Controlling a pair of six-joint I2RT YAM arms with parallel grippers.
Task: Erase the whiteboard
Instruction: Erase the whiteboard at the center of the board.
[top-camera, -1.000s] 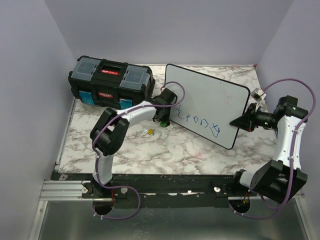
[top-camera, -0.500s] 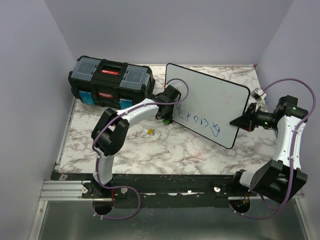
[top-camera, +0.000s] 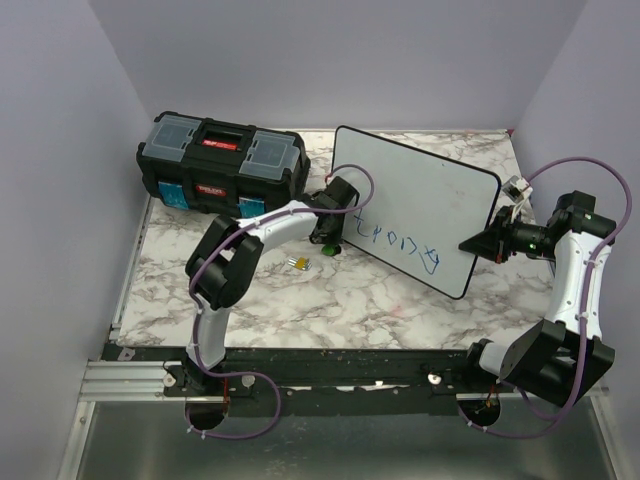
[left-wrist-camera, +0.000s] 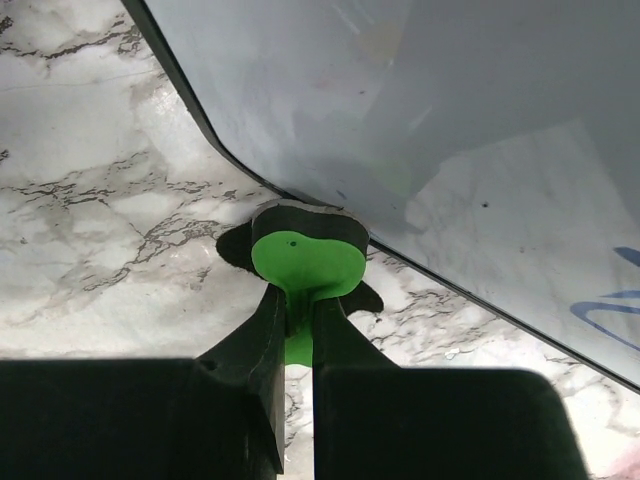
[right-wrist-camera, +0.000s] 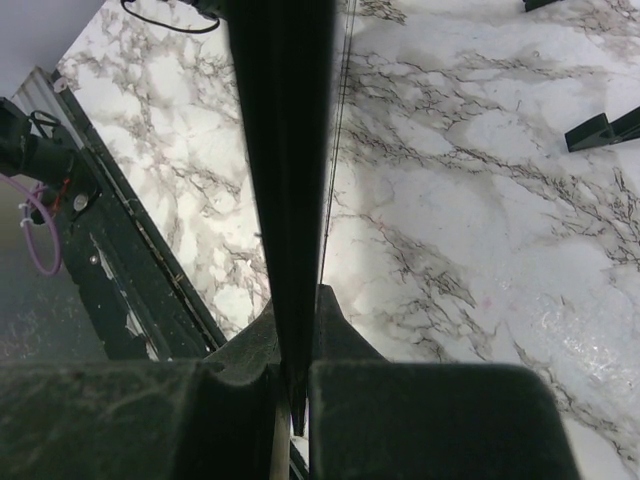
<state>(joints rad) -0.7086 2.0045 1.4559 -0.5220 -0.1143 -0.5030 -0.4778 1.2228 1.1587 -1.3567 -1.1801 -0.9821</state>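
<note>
The whiteboard (top-camera: 420, 195) stands tilted on the marble table, with blue marker lettering (top-camera: 400, 243) along its lower part. My right gripper (top-camera: 472, 244) is shut on the board's right rim, which runs edge-on between the fingers in the right wrist view as a black rim (right-wrist-camera: 285, 150). My left gripper (top-camera: 328, 240) is at the board's lower left edge, shut on a green eraser (left-wrist-camera: 305, 262) with a black felt pad. The eraser sits just off the board's black rim, over the table. The board's white face (left-wrist-camera: 450, 120) fills the upper right of the left wrist view.
A black toolbox (top-camera: 220, 165) with grey lid trays stands at the back left, close behind my left arm. A small yellow object (top-camera: 298, 263) lies on the marble near the left gripper. Two black feet (right-wrist-camera: 600, 128) lie on the table to the right. Purple walls surround the table.
My left gripper with the eraser moved a little up along the board's left edge, then came back down to its earlier place. The right gripper has kept its hold.
</note>
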